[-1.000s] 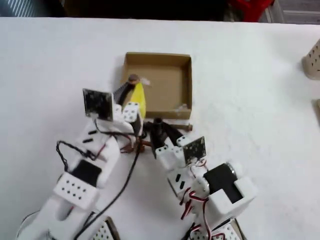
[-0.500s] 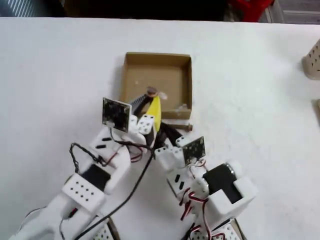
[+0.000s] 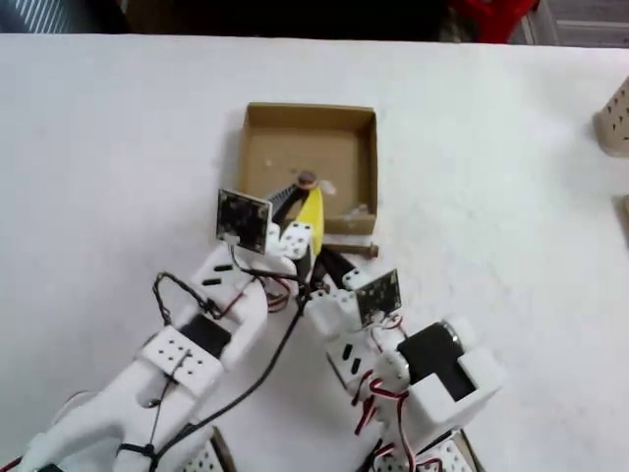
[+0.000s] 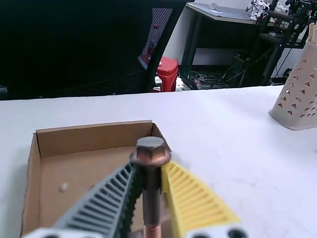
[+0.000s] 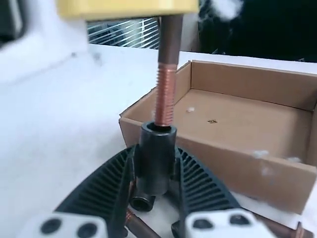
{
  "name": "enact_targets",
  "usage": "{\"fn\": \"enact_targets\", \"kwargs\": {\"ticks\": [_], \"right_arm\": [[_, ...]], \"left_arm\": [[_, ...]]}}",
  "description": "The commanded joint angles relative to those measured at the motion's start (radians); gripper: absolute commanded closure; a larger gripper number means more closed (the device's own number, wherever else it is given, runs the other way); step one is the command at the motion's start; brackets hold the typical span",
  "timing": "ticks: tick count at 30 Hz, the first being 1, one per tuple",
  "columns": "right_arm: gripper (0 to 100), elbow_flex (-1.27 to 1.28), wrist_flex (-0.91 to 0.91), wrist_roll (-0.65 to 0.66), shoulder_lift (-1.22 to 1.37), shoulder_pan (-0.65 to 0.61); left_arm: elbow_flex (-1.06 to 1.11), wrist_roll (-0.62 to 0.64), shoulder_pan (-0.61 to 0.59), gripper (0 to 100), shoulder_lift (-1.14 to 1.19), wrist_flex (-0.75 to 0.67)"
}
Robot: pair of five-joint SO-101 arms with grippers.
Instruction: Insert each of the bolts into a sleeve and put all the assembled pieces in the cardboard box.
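Two claws, each clamped on one part. Left claw [image 4: 151, 171]: grips an upright bolt [image 4: 151, 148] just below its head, over the near edge of the cardboard box [image 3: 360, 123]. Right claw [image 5: 156, 171]: holds a black sleeve [image 5: 157, 148] upright, just near of the box; the bolt's threaded tip sits at the sleeve's mouth.

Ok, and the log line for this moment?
left jaws: shut on bolt, upright | right jaws: shut on sleeve | bolt tip at sleeve mouth | spare bolt on table by cardboard box
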Motion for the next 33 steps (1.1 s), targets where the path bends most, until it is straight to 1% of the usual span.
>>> {"fn": "enact_targets", "kwargs": {"ticks": [1, 20, 27, 30, 33], "right_arm": [[98.1, 0.008, -0.005, 0.0, 0.001, -0.002], [98.1, 0.008, -0.004, 0.0, 0.001, 0.001], [98.1, 0.008, -0.007, 0.0, 0.001, 0.002], [98.1, 0.008, -0.007, 0.0, -0.001, 0.002], [98.1, 0.008, -0.007, 0.0, -0.001, 0.002]], "left_arm": [[-0.041, -0.003, 0.015, 98, 0.002, -0.029], [-0.012, -0.002, 0.013, 98, 0.002, -0.025], [-0.017, -0.009, 0.004, 98, 0.001, 0.071], [-0.018, -0.009, 0.015, 98, 0.001, 0.143], [-0.029, -0.009, 0.015, 98, 0.001, 0.155]]}}
